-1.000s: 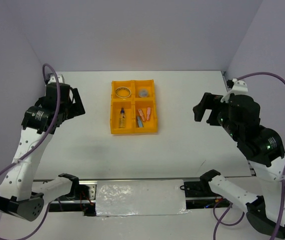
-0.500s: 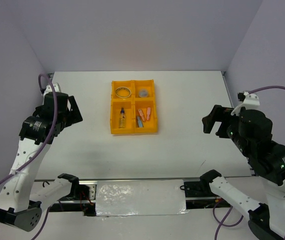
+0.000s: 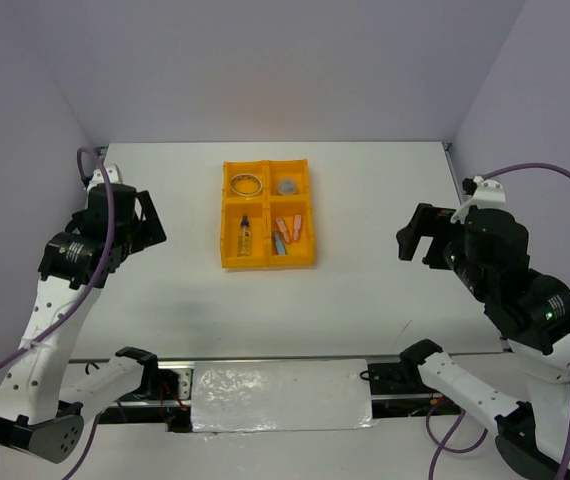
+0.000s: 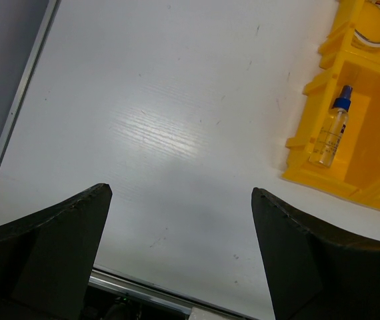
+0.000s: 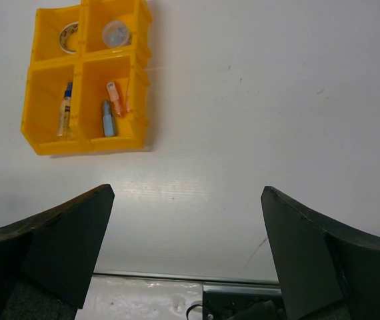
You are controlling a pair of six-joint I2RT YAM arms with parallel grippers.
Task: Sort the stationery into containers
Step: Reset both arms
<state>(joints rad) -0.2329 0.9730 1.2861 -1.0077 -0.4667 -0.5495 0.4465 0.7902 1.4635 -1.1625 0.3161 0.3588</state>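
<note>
Sitting mid-table (image 3: 385, 180) in the top view, the orange-yellow tray (image 3: 268, 263) holds the beige tape ring (image 3: 247, 184) far-left, the clear-grey roll (image 3: 286, 185) far-right, the bottle (image 3: 244, 236) near-left, and the two pink sticks (image 3: 295, 226) with the light-blue stick (image 3: 278, 243) near-right. From the left wrist, the left gripper (image 4: 180, 193) gapes wide and empty above bare table, the tray at the right edge. From the right wrist, the right gripper (image 5: 187, 192) gapes equally wide, empty, the tray at upper left.
</note>
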